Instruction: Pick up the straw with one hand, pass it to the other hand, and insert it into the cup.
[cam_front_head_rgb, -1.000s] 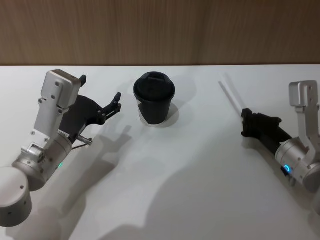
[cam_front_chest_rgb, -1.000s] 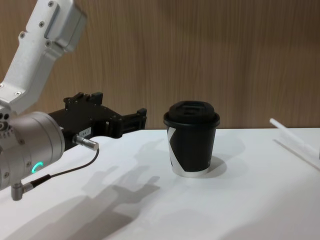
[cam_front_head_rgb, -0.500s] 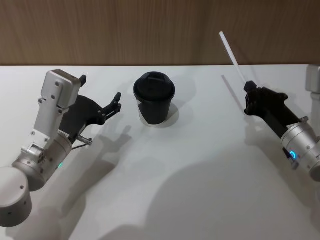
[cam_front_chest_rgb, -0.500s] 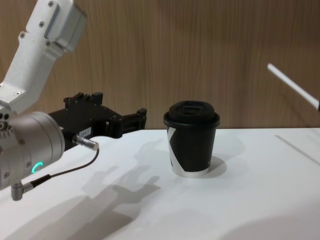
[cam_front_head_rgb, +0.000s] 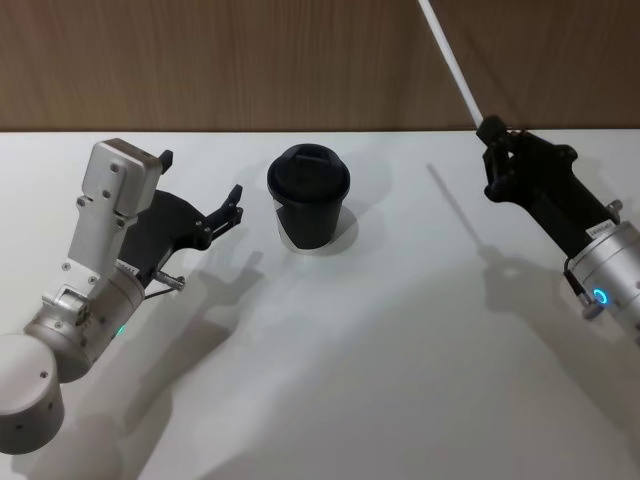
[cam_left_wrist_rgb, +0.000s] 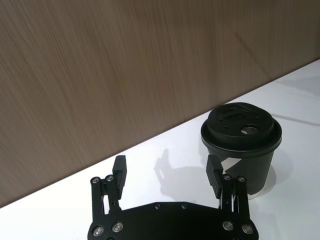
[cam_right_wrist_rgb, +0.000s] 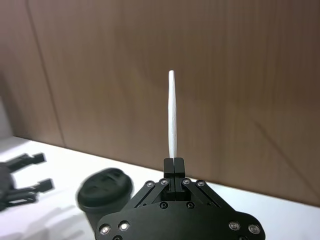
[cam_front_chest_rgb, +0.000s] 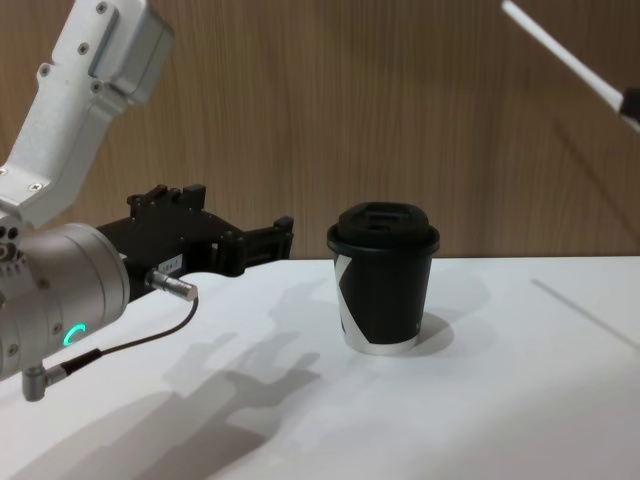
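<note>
The black cup (cam_front_head_rgb: 308, 196) with its domed lid stands upright on the white table (cam_front_head_rgb: 400, 330), and also shows in the chest view (cam_front_chest_rgb: 383, 280). My right gripper (cam_front_head_rgb: 491, 133) hangs in the air to the cup's right, shut on the lower end of the white straw (cam_front_head_rgb: 447, 58). The straw slants up and away from the gripper toward the wooden wall (cam_front_chest_rgb: 560, 55). From the right wrist the straw (cam_right_wrist_rgb: 173, 115) rises straight out of the closed fingertips (cam_right_wrist_rgb: 173, 165). My left gripper (cam_front_head_rgb: 203, 177) is held open just left of the cup, holding nothing (cam_left_wrist_rgb: 166, 172).
A wooden wall (cam_front_head_rgb: 200, 60) runs along the table's far edge. A thin dark cable with a metal plug (cam_front_chest_rgb: 170, 285) hangs from my left wrist. Bare white tabletop lies in front of the cup and between the two arms.
My right gripper has raised the straw higher above the table, so the straw now points up past the wall. The left arm and the cup have not moved.
</note>
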